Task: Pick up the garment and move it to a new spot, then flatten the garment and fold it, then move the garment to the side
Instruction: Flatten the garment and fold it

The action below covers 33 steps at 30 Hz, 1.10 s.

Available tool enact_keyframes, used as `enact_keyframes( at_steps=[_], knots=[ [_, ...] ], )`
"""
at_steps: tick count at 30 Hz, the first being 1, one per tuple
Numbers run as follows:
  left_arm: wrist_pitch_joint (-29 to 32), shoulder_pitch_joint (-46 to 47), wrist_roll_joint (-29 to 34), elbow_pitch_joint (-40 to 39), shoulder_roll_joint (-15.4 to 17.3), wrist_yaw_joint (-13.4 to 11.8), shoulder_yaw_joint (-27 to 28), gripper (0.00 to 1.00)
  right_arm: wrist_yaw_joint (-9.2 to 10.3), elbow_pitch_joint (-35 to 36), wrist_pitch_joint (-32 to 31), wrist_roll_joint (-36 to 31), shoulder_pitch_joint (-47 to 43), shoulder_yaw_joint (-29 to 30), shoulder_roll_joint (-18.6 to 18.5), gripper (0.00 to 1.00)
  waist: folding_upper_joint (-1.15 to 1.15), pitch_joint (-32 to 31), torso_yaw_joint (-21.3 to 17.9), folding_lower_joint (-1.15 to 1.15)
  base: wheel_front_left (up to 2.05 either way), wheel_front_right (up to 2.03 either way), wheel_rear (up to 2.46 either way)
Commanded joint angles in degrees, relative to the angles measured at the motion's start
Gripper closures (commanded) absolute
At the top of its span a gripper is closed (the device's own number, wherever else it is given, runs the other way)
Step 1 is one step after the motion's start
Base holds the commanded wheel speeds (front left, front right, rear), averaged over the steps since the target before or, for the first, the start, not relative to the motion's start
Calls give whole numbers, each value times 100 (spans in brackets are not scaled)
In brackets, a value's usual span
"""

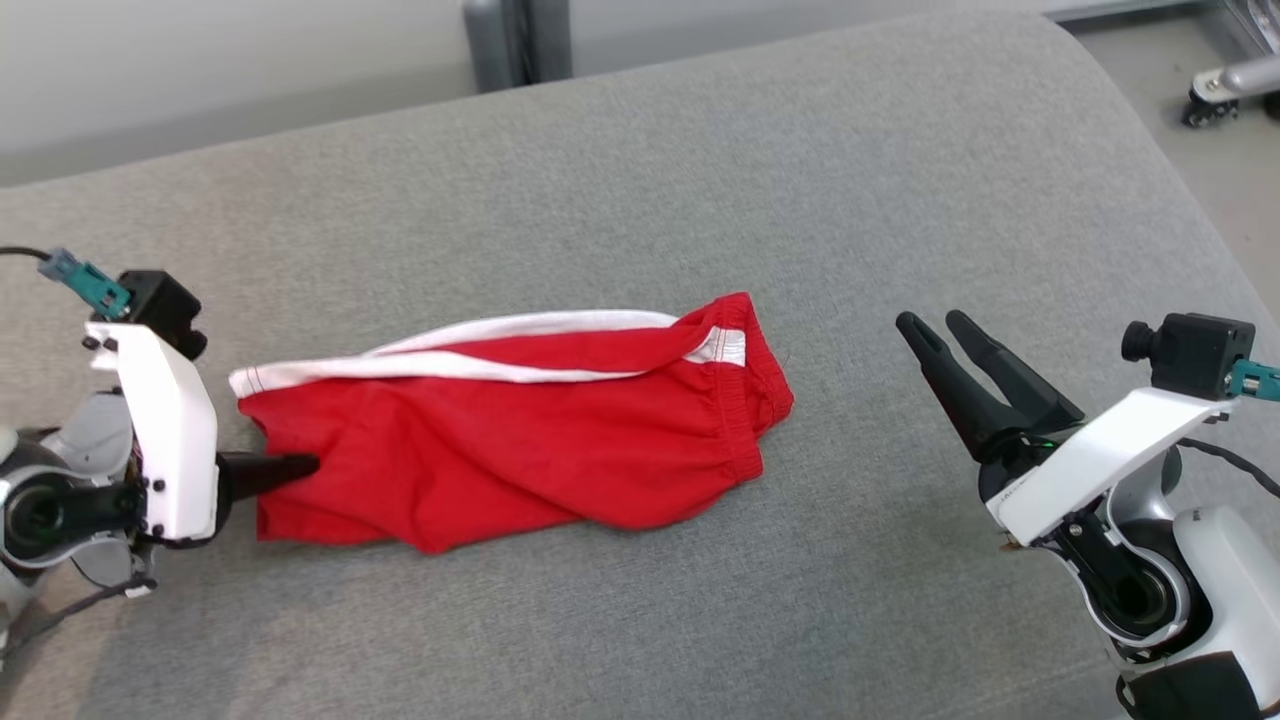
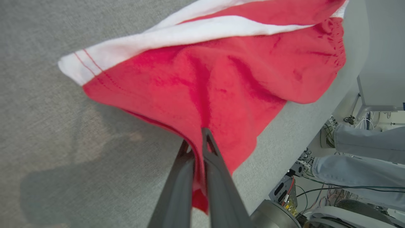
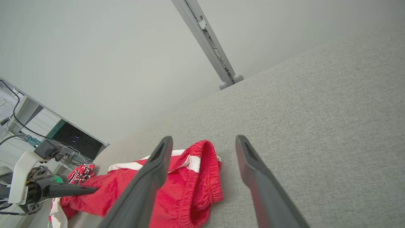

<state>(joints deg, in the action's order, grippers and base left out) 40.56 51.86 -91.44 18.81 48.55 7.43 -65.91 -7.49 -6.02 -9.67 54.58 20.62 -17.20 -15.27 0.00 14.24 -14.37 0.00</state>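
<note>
- Stretched lengthwise across the middle of the grey upholstered surface (image 1: 700, 150): red shorts (image 1: 520, 440) with white side stripes, rumpled, elastic waistband (image 1: 765, 400) towards the robot's right, leg hems towards its left.
- Clamped on the leg-hem end: left gripper (image 1: 300, 465), fingers pressed together with a fold of red cloth squeezed between them, seen close in the left wrist view (image 2: 195, 137).
- Raised a little off the surface at that pinched end, with a shadow beneath.
- Spread apart and empty, well to the right of the waistband: right gripper (image 1: 930, 320), fingers angled up and towards the shorts, touching nothing.
- Between that gripper and the waistband, bare grey fabric.
- Framed between its two fingers in the right wrist view (image 3: 203, 138): the waistband end.
- Past the far edge, a grey metal post (image 1: 515, 40); on the floor at upper right, a castor wheel (image 1: 1205, 100).
- Beside the surface's edge in the left wrist view, a person's legs in pale jeans (image 2: 364, 171), among cables (image 2: 316, 190).
- Beyond the left arm in the right wrist view, a dark monitor (image 3: 76, 139).
</note>
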Motion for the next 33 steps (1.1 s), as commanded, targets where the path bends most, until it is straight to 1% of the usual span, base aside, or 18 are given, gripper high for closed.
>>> enact_keyframes(
  at_steps=[1,8,9,10,14,17,20,22,25,27,30,33],
  knots=[
    [-44,-109,-32,16,-8,10,-7,100,-1,-1,-23,41,-67,39,-52,0,0,-138,117,0,0,0,0],
    [-233,-400,-94,92,-77,10,-2,100,-1,6,-108,68,-196,146,-75,0,0,-268,214,0,0,0,0],
    [-250,-433,-83,106,-79,10,-10,79,-1,9,-126,71,-215,156,-74,0,0,-275,223,0,0,0,0],
    [-279,-458,-53,153,-72,10,-16,0,-1,11,-141,74,-234,170,-70,0,0,-281,230,0,0,0,0],
    [-273,-486,51,254,-121,10,-80,0,-1,5,-179,53,-255,215,-62,0,0,-316,258,0,0,0,0],
    [-351,-476,87,263,-96,10,-38,0,-1,3,-189,7,-306,249,-81,0,0,-384,306,0,0,0,0],
    [-549,-416,173,224,-43,10,29,0,-1,3,-135,-101,-362,257,-109,0,0,-488,365,0,0,0,0],
    [-768,-363,313,159,-14,10,76,0,-1,25,-44,-196,-381,295,-52,0,0,-568,417,0,0,0,0],
    [-1329,-314,600,55,60,10,203,0,-1,58,150,-490,-433,363,-45,0,0,-684,506,0,0,0,0],
    [-1860,-352,809,57,53,-3,331,0,-1,74,285,-702,-458,414,-7,0,0,-758,571,0,0,0,0],
    [-2732,-536,985,57,-11,-194,547,0,-1,43,446,-994,-527,515,58,0,0,-857,663,0,0,0,0],
    [-3540,-753,1154,-16,20,-413,739,0,-1,21,640,-1223,-629,646,221,0,0,-919,756,0,0,0,0]
  ],
)
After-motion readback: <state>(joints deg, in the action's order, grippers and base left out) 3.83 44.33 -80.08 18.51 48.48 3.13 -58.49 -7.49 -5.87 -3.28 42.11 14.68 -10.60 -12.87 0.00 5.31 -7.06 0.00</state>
